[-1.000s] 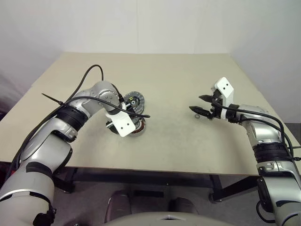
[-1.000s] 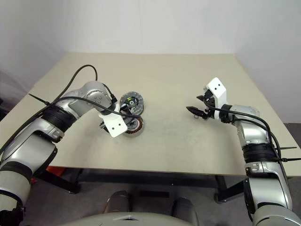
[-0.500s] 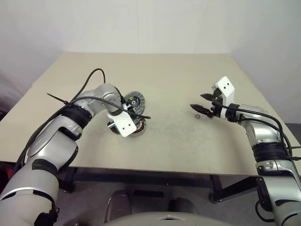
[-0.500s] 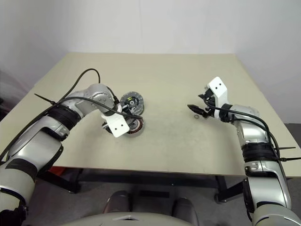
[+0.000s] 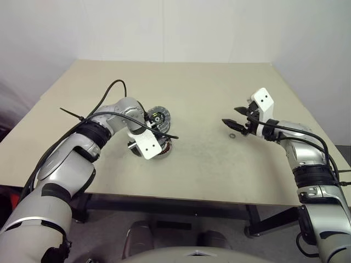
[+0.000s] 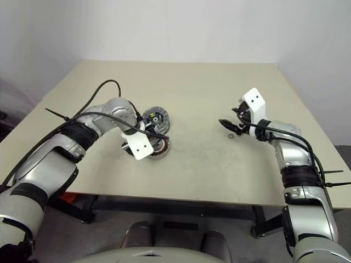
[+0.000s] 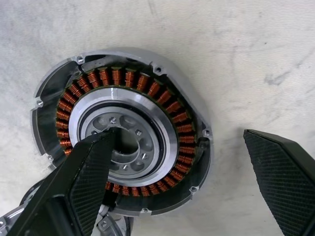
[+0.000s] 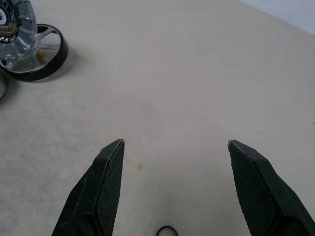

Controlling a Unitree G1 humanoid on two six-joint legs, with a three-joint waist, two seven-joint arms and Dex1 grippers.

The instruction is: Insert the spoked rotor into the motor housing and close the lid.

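Motor housing (image 7: 123,152), a shallow round grey body, lies flat on the beige table (image 5: 197,87) toward the robot's left, near the front edge. Inside it a ring of copper-coloured windings circles a silver centre with a few small holes. Directly above it hangs the left hand (image 7: 184,187), pointing steeply down with its two black fingers spread wide: one finger (image 7: 83,182) sits over the housing's silver centre, the other stands outside the housing's rim, over bare table. Whether the inner finger touches the metal cannot be told.

Just behind the housing, farther from the robot, lies the spoked rotor (image 5: 158,115), a round piece with a black outer rim and a silver middle; the right wrist view shows it too. A sliver of grey metal at the housing's edge may be the lid, though too little shows to be sure.

Well apart, toward the robot's right, the right hand (image 5: 230,121) hovers above the table, aimed toward the middle, fingers wide and holding nothing. A tiny dark ring (image 5: 232,135) lies on the table just below its fingertips.
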